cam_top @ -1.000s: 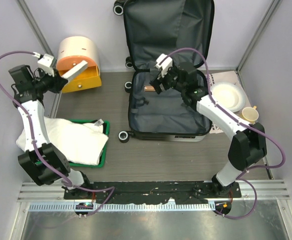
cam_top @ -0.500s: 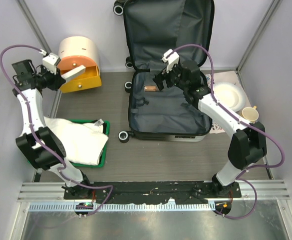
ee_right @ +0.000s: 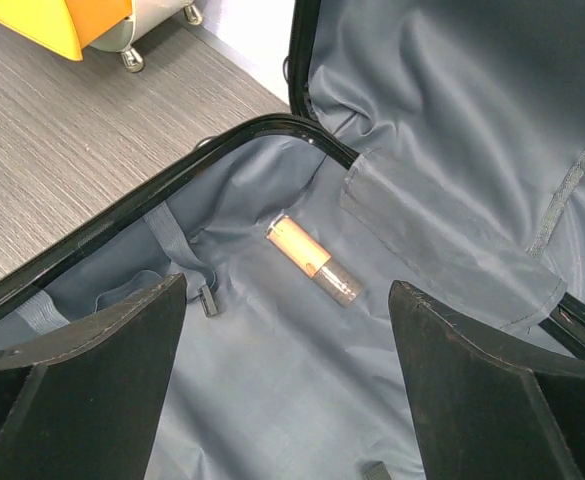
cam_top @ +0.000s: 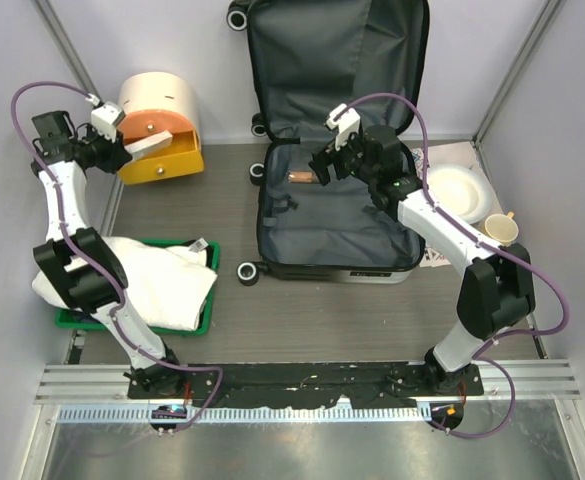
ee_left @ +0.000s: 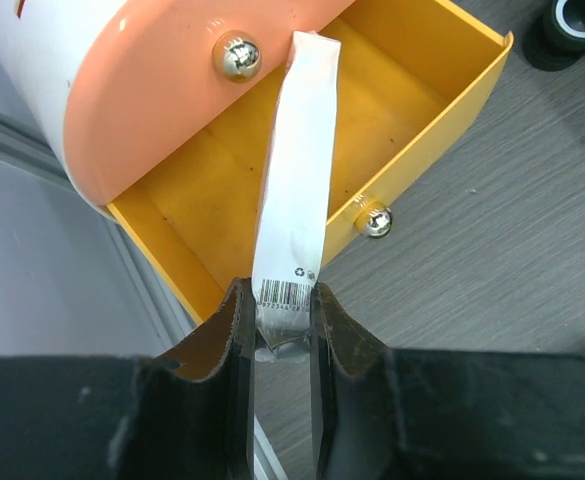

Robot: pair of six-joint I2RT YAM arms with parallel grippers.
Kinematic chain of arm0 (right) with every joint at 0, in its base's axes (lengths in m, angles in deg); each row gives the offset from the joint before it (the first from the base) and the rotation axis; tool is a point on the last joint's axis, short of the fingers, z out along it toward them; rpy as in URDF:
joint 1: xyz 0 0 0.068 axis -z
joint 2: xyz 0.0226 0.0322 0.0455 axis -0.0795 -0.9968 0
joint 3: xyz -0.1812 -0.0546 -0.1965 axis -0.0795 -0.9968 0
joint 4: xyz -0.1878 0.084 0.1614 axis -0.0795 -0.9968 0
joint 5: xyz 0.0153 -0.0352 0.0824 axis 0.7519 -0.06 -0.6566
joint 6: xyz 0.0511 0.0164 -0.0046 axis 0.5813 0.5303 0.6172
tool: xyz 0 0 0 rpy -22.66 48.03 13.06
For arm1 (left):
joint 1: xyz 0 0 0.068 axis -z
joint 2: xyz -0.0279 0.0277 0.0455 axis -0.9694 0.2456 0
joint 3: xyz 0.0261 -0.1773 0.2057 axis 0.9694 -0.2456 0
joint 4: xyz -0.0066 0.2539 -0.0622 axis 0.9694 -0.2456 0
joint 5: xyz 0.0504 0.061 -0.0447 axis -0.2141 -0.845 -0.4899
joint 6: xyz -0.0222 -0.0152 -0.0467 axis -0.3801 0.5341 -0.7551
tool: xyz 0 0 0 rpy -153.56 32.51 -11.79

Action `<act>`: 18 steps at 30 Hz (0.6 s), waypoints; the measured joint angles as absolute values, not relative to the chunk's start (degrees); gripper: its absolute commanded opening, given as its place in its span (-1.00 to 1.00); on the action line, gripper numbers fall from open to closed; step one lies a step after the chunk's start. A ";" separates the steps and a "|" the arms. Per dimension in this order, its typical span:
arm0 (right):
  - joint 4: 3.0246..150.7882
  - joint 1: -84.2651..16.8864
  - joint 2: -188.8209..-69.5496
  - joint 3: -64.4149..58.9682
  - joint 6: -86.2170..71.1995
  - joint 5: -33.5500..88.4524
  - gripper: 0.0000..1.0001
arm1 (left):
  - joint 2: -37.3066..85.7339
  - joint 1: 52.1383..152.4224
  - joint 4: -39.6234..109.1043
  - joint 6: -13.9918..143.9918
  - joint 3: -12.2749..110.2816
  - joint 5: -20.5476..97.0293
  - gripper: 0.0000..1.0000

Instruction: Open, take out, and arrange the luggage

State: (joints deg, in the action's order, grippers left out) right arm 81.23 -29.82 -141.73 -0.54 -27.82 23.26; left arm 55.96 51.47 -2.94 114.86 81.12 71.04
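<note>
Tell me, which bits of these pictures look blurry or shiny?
Left wrist view: the left claw holding a white tube looks dark and fuzzy, the metal knob glints. Right wrist view: the right claw is blurry, the tan bottle in the luggage is sharp.

Cream-and-orange drawer unit [cam_top: 159, 103], open, stood at ten o'clock; green tray [cam_top: 209, 300] with white cloth [cam_top: 152, 285], eight; plate [cam_top: 457, 193], cup [cam_top: 501, 231], three.

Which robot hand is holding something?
The left gripper: it pinches a white tube over the open yellow drawer. The right gripper hangs wide open and empty above the suitcase.
</note>
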 measured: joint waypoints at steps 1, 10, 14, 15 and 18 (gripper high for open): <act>81.23 -29.82 -141.68 -0.54 -27.80 23.26 0.75 | 56.88 51.53 -3.13 114.86 81.98 71.15 -0.43; 81.14 -29.56 -141.34 -0.54 -27.67 23.26 0.75 | 61.43 53.59 1.85 112.59 84.95 66.73 0.50; 80.94 -29.56 -141.34 -0.54 -27.67 23.26 0.75 | 61.80 54.59 5.09 107.96 84.95 63.89 0.33; 80.90 -29.56 -141.34 -0.54 -27.67 23.26 0.75 | 61.71 54.68 5.65 106.95 84.93 63.83 0.21; 80.75 -29.56 -141.34 -0.54 -27.67 23.26 0.75 | 60.66 54.35 7.08 103.80 83.49 63.91 -0.06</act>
